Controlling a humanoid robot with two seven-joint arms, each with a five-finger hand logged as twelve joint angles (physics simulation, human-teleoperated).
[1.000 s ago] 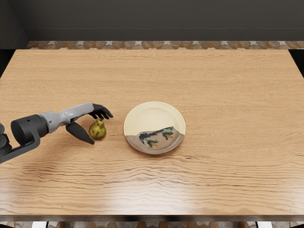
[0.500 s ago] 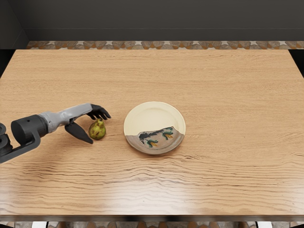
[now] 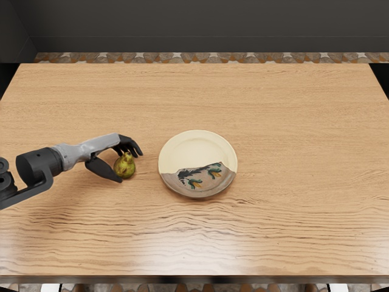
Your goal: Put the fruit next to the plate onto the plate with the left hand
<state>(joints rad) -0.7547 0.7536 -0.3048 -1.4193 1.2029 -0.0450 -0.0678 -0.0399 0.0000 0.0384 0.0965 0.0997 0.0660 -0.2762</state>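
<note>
As I look down from the remote station, the nearest thing of interest is the thumb (image 3: pixel 103 170) of the left robot hand (image 3: pixel 115 153), which lies on the tabletop (image 3: pixel 255 243) to the left of the plate (image 3: pixel 196 145). Just behind the thumb stands the pear (image 3: pixel 124 165), upright, a little left of the plate and apart from its rim. It rests on the tabletop and is not yet lifted. Farther back, the fingers (image 3: pixel 131 146) curl over the far side of the pear, so the robot hand is closing around the fruit, with the thumb on one side and the fingers on the other. The forearm comes in from the left of the plate. My right arm does not show.

I judge the pear to be light and firm, with a smooth skin that may slip. Because it is round below and narrow above, it can roll or tip easily. I would hold it at the wide lower body, not at the neck, and press only gently.

Compared with half a second ago, the fingers are bent lower toward the top of the pear, and the thumb is drawn in against it. The pear and the plate are where they were.
</note>
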